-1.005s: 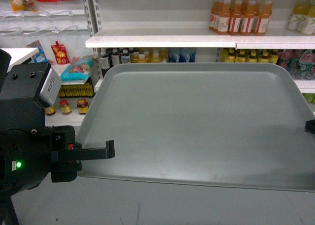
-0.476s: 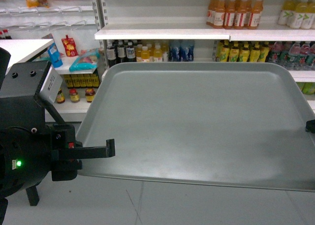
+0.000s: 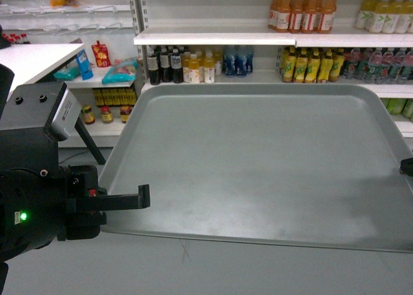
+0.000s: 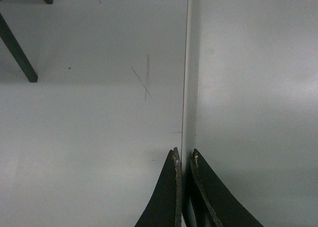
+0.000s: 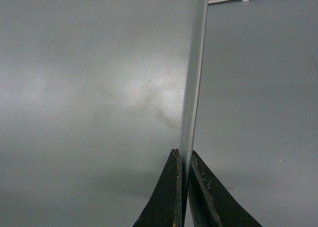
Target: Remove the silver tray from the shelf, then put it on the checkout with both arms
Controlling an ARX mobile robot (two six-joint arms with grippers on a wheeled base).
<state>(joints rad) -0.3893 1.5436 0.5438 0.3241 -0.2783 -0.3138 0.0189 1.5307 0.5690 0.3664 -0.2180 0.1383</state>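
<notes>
1. Spanning most of the head view, the silver tray [image 3: 258, 166] is held level in the air above the pale floor [image 3: 193, 269], clear of any support. Its plain surface faces up and its low raised rim runs all round.
2. Behind the tray, at the far side of the scene, stands the shelf [image 3: 219, 38], a white board stocked with bottles [image 3: 300, 12] above and below.
3. At the far left a white countertop [image 3: 29, 59] shows in part.
4. At the near left, the left arm [image 3: 29, 192], black with a green light lit, reaches to the tray's left edge.
5. The left gripper [image 4: 184, 160] has its jaws narrowed onto the tray's left rim, one finger on each face of the rim.
6. The right gripper [image 5: 183, 160] is likewise clamped, jaws narrow, on the tray's right rim. In the head view only a small black part of it shows at the far-right frame edge.
</notes>
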